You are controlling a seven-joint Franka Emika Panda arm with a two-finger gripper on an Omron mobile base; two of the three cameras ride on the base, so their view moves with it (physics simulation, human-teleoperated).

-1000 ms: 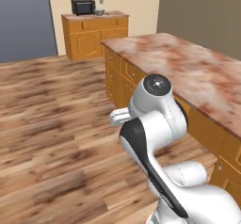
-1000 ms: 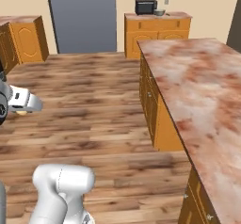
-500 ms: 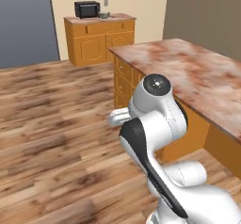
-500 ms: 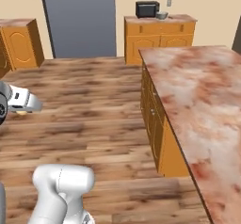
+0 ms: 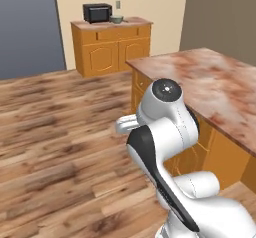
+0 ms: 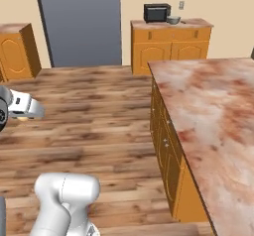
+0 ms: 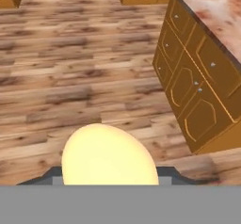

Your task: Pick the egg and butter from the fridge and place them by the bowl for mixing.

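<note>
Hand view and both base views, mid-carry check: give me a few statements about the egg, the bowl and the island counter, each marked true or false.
1. The pale tan-yellow oval egg sits close before the hand camera, held at the fingers. True.
2. The egg rests on the marbled reddish-brown island counter. False: it is carried above the wooden plank floor, beside the island's orange cabinets.
3. The small pale grey-green bowl stands on the far orange cabinet, right beside the black microwave. True.
4. The bowl stands on the island counter. False: the visible island top holds nothing; the bowl is on the far wall cabinet.
5. The large dark-grey panel is at the far wall, left of the microwave cabinet in the right base view. True.
</note>
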